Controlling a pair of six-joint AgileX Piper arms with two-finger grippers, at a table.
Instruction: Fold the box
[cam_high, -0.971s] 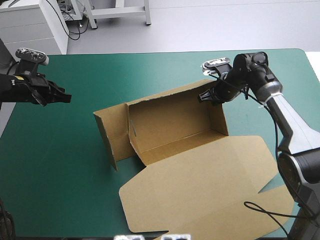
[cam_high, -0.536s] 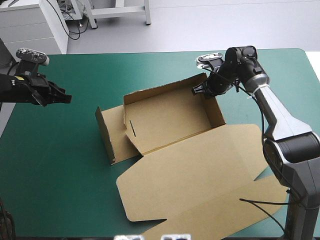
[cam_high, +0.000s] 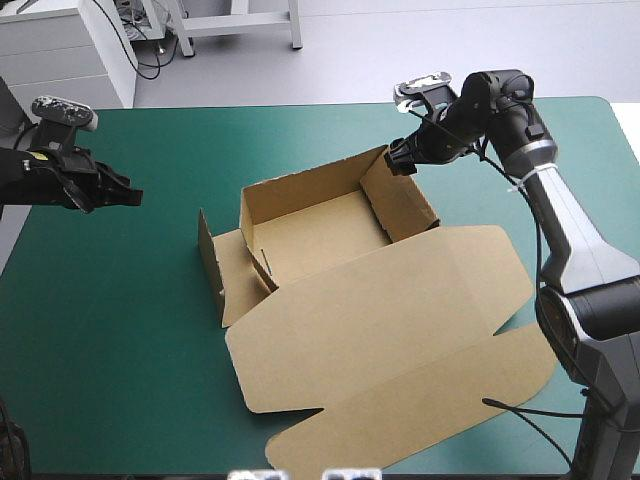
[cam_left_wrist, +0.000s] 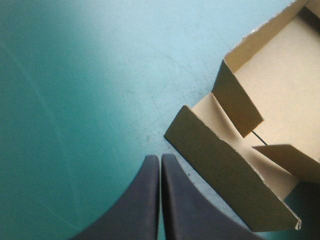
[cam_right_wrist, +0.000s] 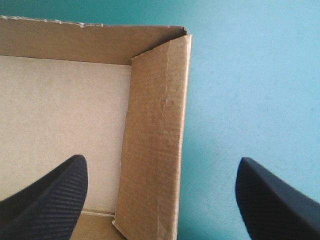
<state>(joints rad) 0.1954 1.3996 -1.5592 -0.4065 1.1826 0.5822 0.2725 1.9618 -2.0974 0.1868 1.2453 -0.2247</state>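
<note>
The box (cam_high: 315, 235) sits about mid-tabletop (cam_high: 110, 340) and it's half built. It's an open tray with the far wall (cam_high: 310, 185) and right end wall (cam_high: 400, 200) standing up. The lid (cam_high: 390, 320) lies flat on the teal-green top toward the near edge, side flaps spread out. The tray's left end is looser: an outer flap (cam_high: 210, 265) stands on its own, splayed away from the tray, with a smaller flap (cam_left_wrist: 237, 97) angled in behind it.

The right gripper (cam_high: 400, 158) is at the tray's far right corner, where the end wall meets the far wall. Its black fingers are spread wide and straddle that end wall. In the wrist view one finger (cam_right_wrist: 50, 195) hangs over the inside of the tray and the other over bare tabletop outside, with the wall right between them. Can't tell if either finger actually touches the board.

The left gripper (cam_high: 125, 193) hangs by the tabletop's left edge, well apart from the box. Its fingers are pressed together into a point, holding nothing. Its wrist view shows bare tabletop, with the box's loose left end ahead and off to one side.
</note>
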